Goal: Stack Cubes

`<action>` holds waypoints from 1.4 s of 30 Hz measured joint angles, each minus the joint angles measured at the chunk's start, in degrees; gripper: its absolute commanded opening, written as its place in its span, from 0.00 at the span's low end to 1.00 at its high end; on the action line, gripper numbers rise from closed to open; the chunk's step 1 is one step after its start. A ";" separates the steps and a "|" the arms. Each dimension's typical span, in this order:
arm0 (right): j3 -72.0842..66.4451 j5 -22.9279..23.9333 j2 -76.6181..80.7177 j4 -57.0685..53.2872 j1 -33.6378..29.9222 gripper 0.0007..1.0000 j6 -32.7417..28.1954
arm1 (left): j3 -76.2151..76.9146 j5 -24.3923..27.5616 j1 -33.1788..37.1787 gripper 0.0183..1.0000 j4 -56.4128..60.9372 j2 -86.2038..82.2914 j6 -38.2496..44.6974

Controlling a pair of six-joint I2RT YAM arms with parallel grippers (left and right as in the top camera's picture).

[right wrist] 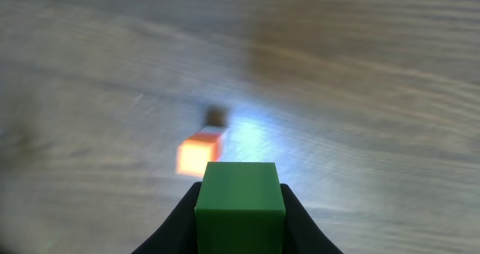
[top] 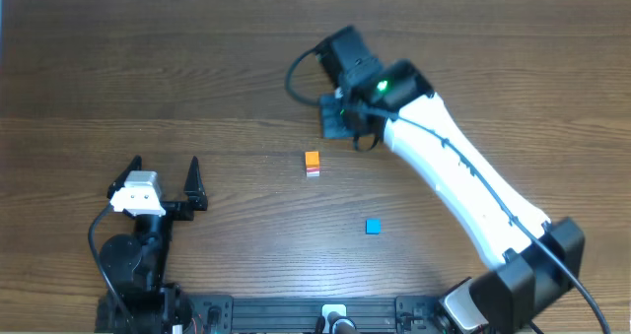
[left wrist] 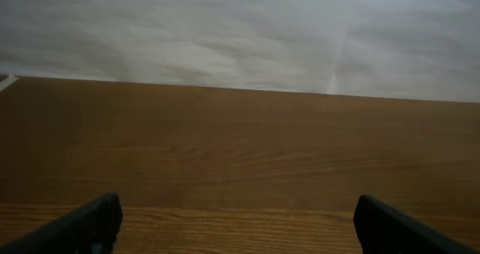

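Plainly, the right gripper (right wrist: 240, 188) is clamped on a green cube (right wrist: 240, 201). Its two dark fingers (right wrist: 184, 213) press against the cube's opposite sides, and the cube's flat top face shows between them in the right wrist view. In the top view the right gripper (top: 343, 125) sits past the middle of the wooden table (top: 513, 58), at the end of the white arm that reaches up from the right base.

An orange cube (right wrist: 201, 153) lies on top of a stack of blocks a little ahead of the held green cube, off to one side of it and not touching it. From above, the orange cube (top: 313, 160) rests near the table's centre, with a pale strip along its near edge.

A blue cube (top: 373, 227) sits alone, closer to the arm bases and to the right of the orange cube, well apart from it.

The left gripper (top: 166, 173) is at the left of the table, near its own base. Its fingers (left wrist: 82, 225) are spread wide, with bare wood between them and a pale wall (left wrist: 240, 37) beyond the table's far edge.
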 measured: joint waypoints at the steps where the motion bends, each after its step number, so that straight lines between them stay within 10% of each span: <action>1: 0.02 0.00 -0.48 -0.48 1.53 0.01 0.76 | 0.00 0.00 0.00 1.00 0.00 0.00 0.00; 11: 0.02 0.98 1.29 -0.90 12.13 0.01 8.83 | 0.00 0.00 0.00 1.00 0.00 0.00 0.00; 42: -0.04 1.81 12.55 0.09 9.70 0.01 12.24 | 0.00 0.00 0.00 1.00 0.00 0.00 0.00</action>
